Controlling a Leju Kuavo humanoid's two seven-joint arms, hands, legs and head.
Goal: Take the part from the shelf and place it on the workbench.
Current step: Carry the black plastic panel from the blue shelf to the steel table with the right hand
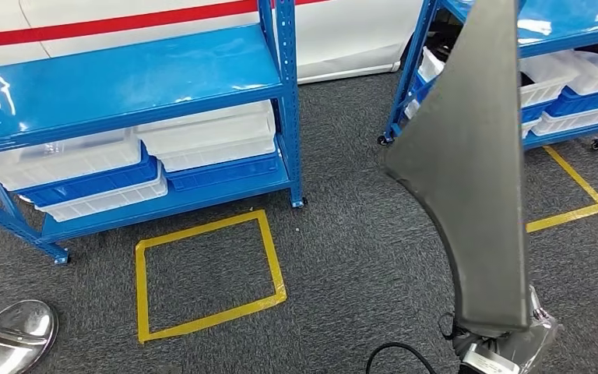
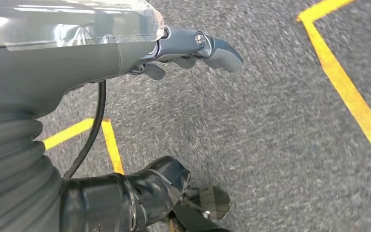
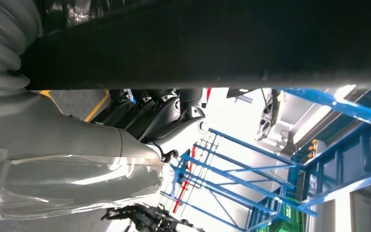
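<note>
Grey carpet (image 1: 358,257) is filling the floor, with a yellow tape square (image 1: 206,276) marked on it in front of 1 blue shelf rack (image 1: 124,86) holding white and blue bins (image 1: 202,144). I'm seeing a 2nd blue rack (image 1: 568,70) standing at far right, more bins on it, another yellow tape corner (image 1: 576,195) beside it. A white vehicle body with a red stripe (image 1: 124,22) is sitting behind the racks.

Right hand (image 3: 164,113) is gripping the part (image 1: 475,171), a long dark grey curved panel, from its lower end; fingers are wrapping against its dark underside. Panel is standing upright in front of the head camera, off the shelf, nowhere near a bench.

Left hand (image 2: 193,48) is hanging over the carpet, holding nothing, fingers loosely apart.
</note>
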